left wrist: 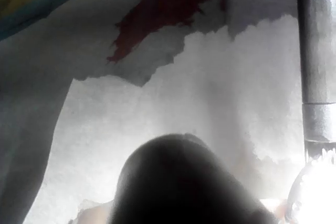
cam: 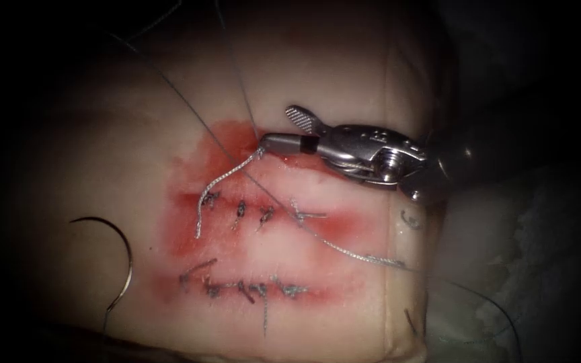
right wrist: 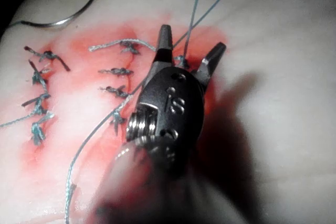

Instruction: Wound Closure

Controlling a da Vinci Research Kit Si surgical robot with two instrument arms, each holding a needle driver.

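Lying free left of the cut, needle (cam: 112,259) curving rightward, right tool (cam: 277,129) gaping, empty, over thread (cam: 226,178)

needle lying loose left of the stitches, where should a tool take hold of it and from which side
The needle lies flat on the tissue, free of it, left of both stitched cuts, held by neither tool. Best gripped on the arc's right-hand bulge, probably nearer the thread end below than the tip above. Come from above, fingers across the wire. The right tool, jaws open, holds nothing.
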